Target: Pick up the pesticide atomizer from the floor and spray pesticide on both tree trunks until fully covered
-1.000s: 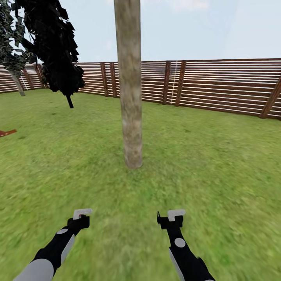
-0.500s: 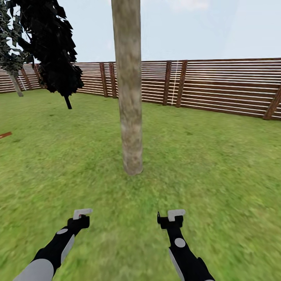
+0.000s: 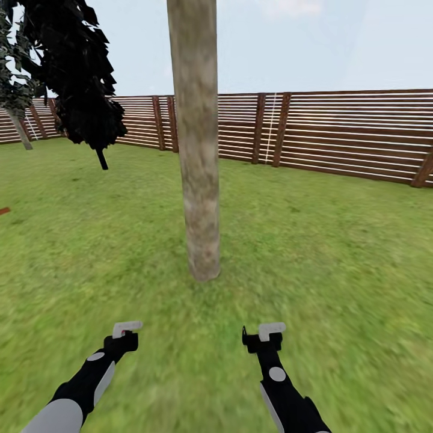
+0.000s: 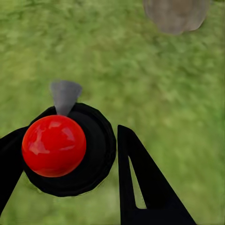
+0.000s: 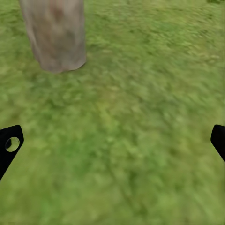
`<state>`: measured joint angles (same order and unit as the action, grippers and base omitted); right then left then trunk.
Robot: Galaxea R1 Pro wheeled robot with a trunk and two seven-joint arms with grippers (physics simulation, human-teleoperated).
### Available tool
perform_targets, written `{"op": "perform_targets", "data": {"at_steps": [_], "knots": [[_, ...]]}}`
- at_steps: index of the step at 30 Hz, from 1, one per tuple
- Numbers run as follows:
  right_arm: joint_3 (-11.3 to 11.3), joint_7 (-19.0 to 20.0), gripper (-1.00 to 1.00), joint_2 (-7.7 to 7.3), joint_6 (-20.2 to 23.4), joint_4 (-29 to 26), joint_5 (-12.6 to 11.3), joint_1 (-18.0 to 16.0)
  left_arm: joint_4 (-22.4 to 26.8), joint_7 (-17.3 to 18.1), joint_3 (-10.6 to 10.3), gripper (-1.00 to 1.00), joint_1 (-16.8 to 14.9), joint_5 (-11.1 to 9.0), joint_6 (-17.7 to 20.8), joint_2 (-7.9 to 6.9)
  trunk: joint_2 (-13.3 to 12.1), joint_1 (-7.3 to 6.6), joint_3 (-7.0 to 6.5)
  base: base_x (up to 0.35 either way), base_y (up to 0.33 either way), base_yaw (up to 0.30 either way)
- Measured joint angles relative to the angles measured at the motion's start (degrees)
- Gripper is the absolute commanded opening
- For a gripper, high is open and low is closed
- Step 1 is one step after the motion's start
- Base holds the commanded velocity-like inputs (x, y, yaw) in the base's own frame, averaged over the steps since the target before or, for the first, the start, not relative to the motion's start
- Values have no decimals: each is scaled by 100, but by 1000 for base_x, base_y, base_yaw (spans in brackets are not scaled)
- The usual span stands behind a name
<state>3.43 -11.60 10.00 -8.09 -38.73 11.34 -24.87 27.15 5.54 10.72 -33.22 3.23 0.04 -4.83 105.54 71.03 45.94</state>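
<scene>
Green grass (image 3: 337, 252) runs far back to a brown fence (image 3: 349, 129). A thick trunk (image 3: 197, 150) stands straight ahead, its top cut off. A dark tree (image 3: 78, 72) is far left. The left gripper (image 4: 89, 154) grips the atomizer (image 4: 54, 145); its label is hidden. The right gripper (image 5: 112, 143) is spread wide, holding nothing.

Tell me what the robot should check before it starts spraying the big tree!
1. Dark bottle with round red top between the left gripper fingers: ok.
2. Grey nozzle pointing toward the trunk: cannot tell.
3. Thick mottled grey-brown tree trunk straight ahead: ok.
4. Right gripper open and holding nothing: ok.
5. Close enough for spray to reach: cannot tell.
6. Trunk already covered in pesticide: cannot tell.
</scene>
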Motion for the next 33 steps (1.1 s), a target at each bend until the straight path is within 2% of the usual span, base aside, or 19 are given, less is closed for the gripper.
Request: {"op": "perform_targets", "data": {"at_steps": [9,14,15,17,18,19,20,22,23,25,26,28,29,30,31,33], "knots": [[0,0,100,0,0,0,0,0,0,10,-6,-100,0,8,-20,0,0,0,0,47,0,0],[3,6,100,0,2,-29,0,0,62,91,-85,-100,-3,101,18,0,0,0,0,0,0,0],[6,6,100,0,7,-65,1,0,83,98,-88,-100,-9,204,26,-2,0,0,0,0,0,0],[4,12,100,0,19,-118,0,0,100,276,-88,-100,-26,590,38,-51,0,0,0,0,0,0],[3,24,100,0,22,-140,0,0,102,447,-89,-100,-29,753,43,-80,0,0,0,0,0,0],[6,149,100,0,30,-240,1,0,103,846,-86,-100,-38,1030,80,-113,0,0,0,0,0,0],[4,535,100,0,43,-374,9,-1,104,1308,-80,-100,-62,1299,136,-152,0,0,0,0,0,0],[-6,1295,100,0,127,-589,36,-3,104,1942,-77,-100,-80,1611,191,-249,0,0,0,0,0,0],[-10,1708,100,-11,317,-736,42,-9,104,2311,-75,-100,-86,1753,206,-312,0,0,0,0,0,0],[-16,2944,100,-192,1074,-1191,48,-58,104,3406,-76,-100,-98,2116,220,-436,0,0,0,0,0,0],[-16,3359,100,-236,1275,-1356,50,-108,106,3710,-74,-100,-102,2235,223,-456,0,0,0,0,0,0],[-12,4472,100,-293,1669,-1758,63,-281,111,4357,-75,-100,-114,2673,219,-476,0,0,0,0,0,0],[-8,4710,100,-301,1745,-1834,81,-331,114,4517,-74,-100,-118,2838,215,-465,0,0,0,0,0,0],[12,4997,100,-308,1828,-1912,236,-406,117,4753,-75,-100,-123,3121,206,-430,0,0,0,0,0,0],[55,5110,100,-311,1849,-1934,365,-435,120,4949,-74,-100,-132,3376,194,-406,0,0,0,0,0,0],[293,5389,100,-304,1873,-1964,735,-480,122,5266,-72,-100,-187,3749,164,-393,0,0,0,0,0,0]]}}
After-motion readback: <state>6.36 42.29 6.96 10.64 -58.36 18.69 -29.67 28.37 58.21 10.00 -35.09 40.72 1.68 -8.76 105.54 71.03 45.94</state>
